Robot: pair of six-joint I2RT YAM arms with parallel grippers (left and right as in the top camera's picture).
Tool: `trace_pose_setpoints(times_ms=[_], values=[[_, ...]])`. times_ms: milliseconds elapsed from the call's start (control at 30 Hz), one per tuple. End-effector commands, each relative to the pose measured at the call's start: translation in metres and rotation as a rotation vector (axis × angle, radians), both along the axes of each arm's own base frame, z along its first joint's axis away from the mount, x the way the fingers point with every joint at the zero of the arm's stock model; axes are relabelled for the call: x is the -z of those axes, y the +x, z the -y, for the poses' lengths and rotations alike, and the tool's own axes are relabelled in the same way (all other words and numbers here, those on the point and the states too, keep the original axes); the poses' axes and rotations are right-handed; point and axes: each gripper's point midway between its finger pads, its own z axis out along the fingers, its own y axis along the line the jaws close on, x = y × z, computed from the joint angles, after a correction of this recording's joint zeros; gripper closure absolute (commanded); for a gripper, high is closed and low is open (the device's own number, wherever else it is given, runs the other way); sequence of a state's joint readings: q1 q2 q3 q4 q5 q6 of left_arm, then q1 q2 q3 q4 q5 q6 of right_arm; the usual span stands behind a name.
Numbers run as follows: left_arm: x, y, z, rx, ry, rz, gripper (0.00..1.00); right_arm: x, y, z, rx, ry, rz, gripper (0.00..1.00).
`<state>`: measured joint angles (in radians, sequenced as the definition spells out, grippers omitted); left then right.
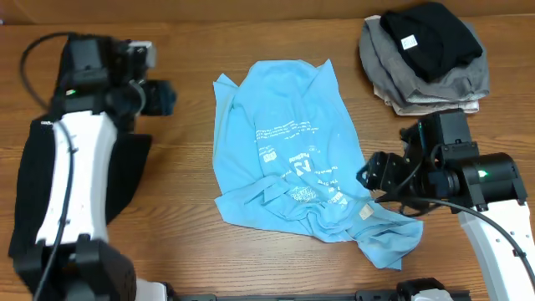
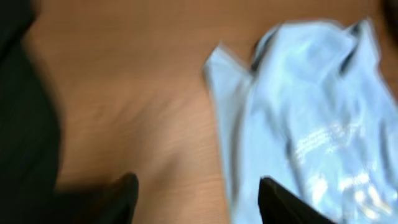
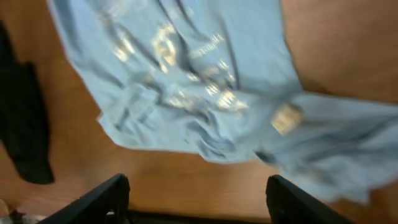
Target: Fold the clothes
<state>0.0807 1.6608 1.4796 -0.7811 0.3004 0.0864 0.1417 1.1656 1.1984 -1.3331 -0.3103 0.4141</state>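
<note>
While agape, left tool (image 2: 198, 190), right tool (image 3: 198, 188)

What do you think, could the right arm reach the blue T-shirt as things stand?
Probably yes. The right gripper hangs open beside the edge of the T-shirt, with nothing between them but bare table. The pile of folded clothes sits apart, out of the way.

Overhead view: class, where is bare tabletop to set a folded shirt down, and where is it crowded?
Bare table lies between the black garment and the blue T-shirt, and beyond the shirt's far edge. Crowded: the right, where right gripper, shirt and clothes pile sit close.
</note>
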Motion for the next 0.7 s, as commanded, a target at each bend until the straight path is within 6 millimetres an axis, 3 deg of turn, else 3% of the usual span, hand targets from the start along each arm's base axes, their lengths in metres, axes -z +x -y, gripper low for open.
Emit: trace_pose_setpoints(times_ms=[0,100,333,500,667], values=[[0.038,0.026,0.034,0.106,-0.013,-0.014,0.34,-0.008,0.004,-0.014,-0.070,0.037,0.061,0.26],[0.063,0.057,0.047,0.125,-0.017,0.025,0.33,-0.009,0.010,-0.023,-0.101,0.036,0.090,0.25],[0.103,0.107,0.052,0.124,-0.023,0.059,0.32,-0.008,0.020,-0.041,-0.160,0.042,0.128,0.26],[0.125,0.131,0.055,0.098,-0.047,0.051,0.31,-0.004,0.027,-0.051,-0.184,0.046,0.133,0.26],[0.144,0.142,0.068,0.119,-0.046,0.050,0.32,0.004,0.031,-0.058,-0.201,0.045,0.112,0.26]])
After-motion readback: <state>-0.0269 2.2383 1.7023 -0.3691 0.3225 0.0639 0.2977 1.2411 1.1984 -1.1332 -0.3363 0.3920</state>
